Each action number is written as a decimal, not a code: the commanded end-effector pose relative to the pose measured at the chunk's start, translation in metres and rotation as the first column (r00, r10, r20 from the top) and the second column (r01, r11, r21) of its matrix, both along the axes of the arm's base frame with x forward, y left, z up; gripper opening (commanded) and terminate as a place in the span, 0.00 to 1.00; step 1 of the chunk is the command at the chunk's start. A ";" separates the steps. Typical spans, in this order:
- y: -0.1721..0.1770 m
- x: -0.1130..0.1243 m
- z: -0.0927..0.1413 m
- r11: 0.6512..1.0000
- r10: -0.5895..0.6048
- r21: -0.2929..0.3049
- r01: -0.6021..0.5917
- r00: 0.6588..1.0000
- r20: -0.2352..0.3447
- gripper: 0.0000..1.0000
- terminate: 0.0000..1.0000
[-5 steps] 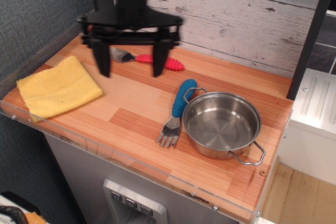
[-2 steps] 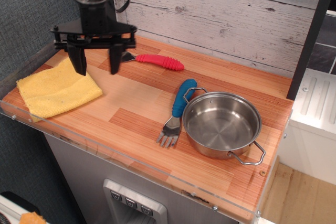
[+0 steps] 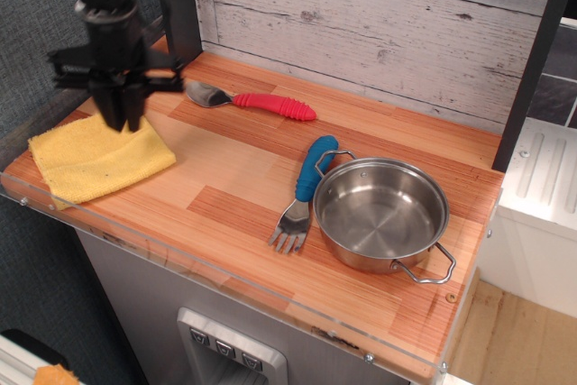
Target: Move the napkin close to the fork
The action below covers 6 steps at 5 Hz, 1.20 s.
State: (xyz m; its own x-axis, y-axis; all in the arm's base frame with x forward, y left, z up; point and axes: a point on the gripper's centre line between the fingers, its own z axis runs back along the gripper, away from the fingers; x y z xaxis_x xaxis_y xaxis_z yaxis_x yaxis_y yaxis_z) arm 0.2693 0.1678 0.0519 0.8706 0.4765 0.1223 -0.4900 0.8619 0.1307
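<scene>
The yellow napkin (image 3: pixel 95 158) lies flat at the left front of the wooden counter. The fork (image 3: pixel 305 188), with a blue handle and silver tines, lies in the middle, its tines toward the front and its side against the steel pot (image 3: pixel 380 214). My black gripper (image 3: pixel 126 122) is above the napkin's far corner. Its fingers are drawn together, and their tips are still above the cloth there. The corner under the fingers is hidden.
A red-handled spoon (image 3: pixel 257 103) lies at the back, just right of the gripper. A grey plank wall stands behind the counter and a dark post (image 3: pixel 176 2) rises at the back left. A clear lip runs along the front edge (image 3: pixel 225 281).
The gripper has moved left from the spoon to above the napkin's far corner. Its fingers have gone from wide apart to together. Napkin, fork, spoon and pot have not moved.
</scene>
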 end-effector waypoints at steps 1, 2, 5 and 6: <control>0.035 0.010 -0.005 0.976 -0.217 0.021 0.217 0.976 -0.025 0.00 0.00; 0.041 0.013 -0.017 0.970 -0.243 0.002 0.243 0.970 -0.020 0.00 0.00; 0.037 0.011 -0.042 0.992 -0.114 -0.059 0.112 0.993 -0.030 0.00 0.00; 0.029 0.009 -0.048 0.994 -0.085 -0.067 0.081 0.995 -0.053 0.00 0.00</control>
